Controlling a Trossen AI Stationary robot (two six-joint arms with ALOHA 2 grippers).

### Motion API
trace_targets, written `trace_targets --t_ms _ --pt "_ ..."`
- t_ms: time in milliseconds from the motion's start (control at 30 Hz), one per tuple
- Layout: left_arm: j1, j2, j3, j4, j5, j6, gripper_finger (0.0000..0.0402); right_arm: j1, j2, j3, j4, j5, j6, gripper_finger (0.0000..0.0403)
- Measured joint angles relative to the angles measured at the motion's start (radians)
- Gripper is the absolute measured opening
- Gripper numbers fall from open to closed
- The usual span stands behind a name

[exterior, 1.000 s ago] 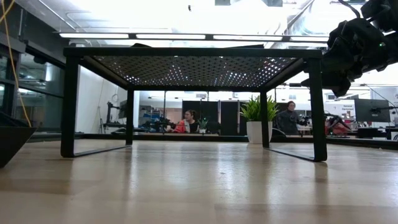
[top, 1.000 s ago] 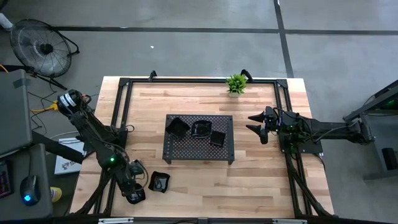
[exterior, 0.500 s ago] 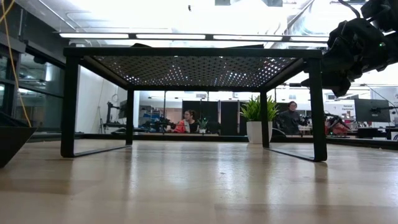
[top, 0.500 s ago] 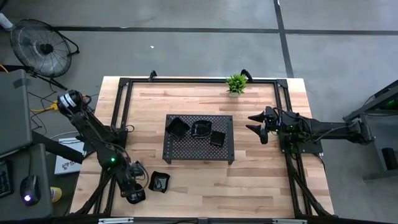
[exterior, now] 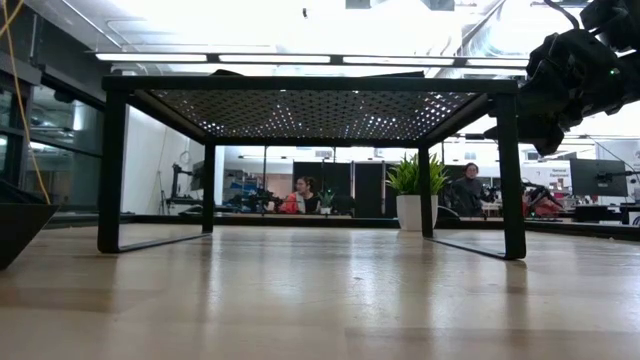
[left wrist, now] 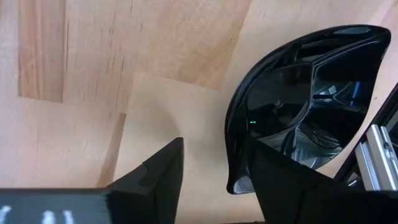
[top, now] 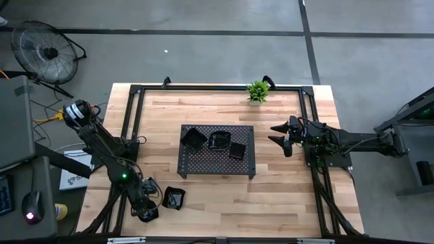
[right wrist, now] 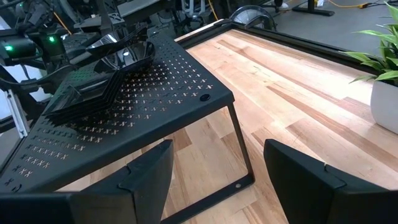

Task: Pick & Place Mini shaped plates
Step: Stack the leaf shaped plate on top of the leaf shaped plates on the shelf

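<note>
Three mini shaped plates sit on the perforated tray [top: 217, 166]: a square plate [top: 192, 137], a wavy-rimmed plate [top: 219, 140] and a small square plate [top: 237, 150]. A fourth glossy black plate [top: 174, 198] rests on the wooden table near its near-left corner. My left gripper [top: 141, 200] is open right beside it; in the left wrist view the left gripper [left wrist: 214, 146] has one finger [left wrist: 280, 177] over the plate's [left wrist: 305, 99] inside and the other finger [left wrist: 155, 171] outside the rim. My right gripper [top: 273, 133] hangs open in the air, right of the tray. My left gripper stands astride the far rim of the plate on the table, one finger over the hollow and one outside, coming in low from the table's left. Whether either finger touches the rim, I cannot tell.
The tray stands on thin legs at the table's middle, with open room beneath it [exterior: 320, 200]. A small green plant [top: 258, 90] sits at the far edge. A black frame [top: 135, 95] runs round the table. People sit in the room beyond [exterior: 300, 195].
</note>
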Motion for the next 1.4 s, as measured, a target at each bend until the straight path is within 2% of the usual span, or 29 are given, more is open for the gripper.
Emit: trace_targets --t_ms 300,700,967,1300,1400 --pt "0.0 0.011 0.0 0.038 0.0 0.002 0.0104 0.0 0.0 0.0 0.0 0.0 0.0 0.0246" --pt "0.0 0.046 0.0 0.098 0.031 -0.001 0.0054 0.0 0.0 0.0 0.0 0.0 0.0 0.0246" --pt "0.0 0.046 0.004 0.116 0.043 -0.001 0.0007 0.0 0.0 0.0 0.0 0.0 0.0 0.0246" --pt "-0.002 0.043 0.004 0.202 0.037 -0.001 0.0002 0.0 0.0 0.0 0.0 0.0 0.0 0.0246" --pt "-0.002 0.026 0.006 0.245 -0.001 0.008 0.0002 0.0 0.0 0.0 0.0 0.0 0.0 0.0246"
